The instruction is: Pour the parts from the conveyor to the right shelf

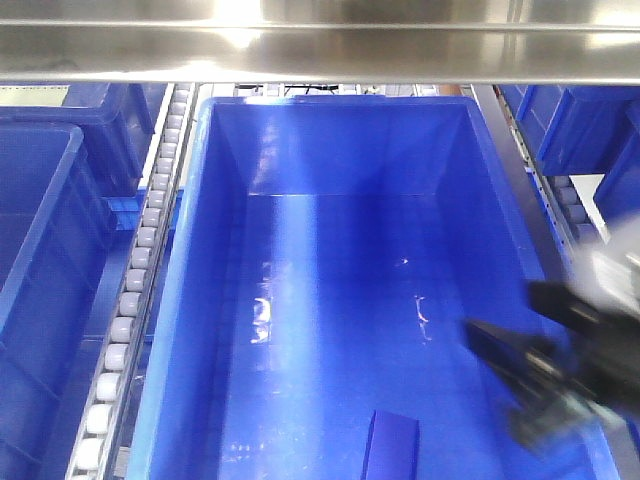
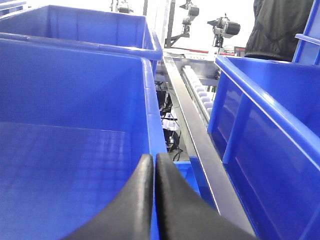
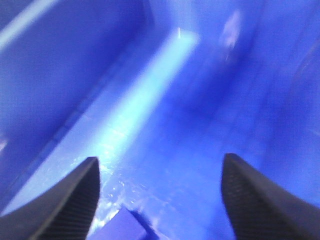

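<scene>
- Fingers of our right gripper (image 3: 160, 200) stand wide apart with nothing between them, hanging over the floor of the big blue crate (image 1: 180, 330); in the front view the gripper shows as a dark, blurred shape at the crate's right wall.
- Just beneath that gap a small blue block (image 3: 122, 229) lies on the crate floor, near the front edge; the front view shows it too, free of any hold; we take it for one of the parts, already in the right shelf (image 1: 320, 50).
- We judge the block light, stiff and smooth-sided, likely slick plastic; it should tolerate a drop; were we to lift it, we would pinch two flat opposite faces; no stud is clear enough to tell.
- Our left gripper (image 2: 154, 170) is pressed closed, pads meeting with nothing seen between them, sitting at the rim where a neighbouring crate (image 2: 75, 100) meets the steel rail (image 2: 195, 135).
- Further off run the white rollers (image 1: 140, 260) and more crates; the conveyor is not in view.
</scene>
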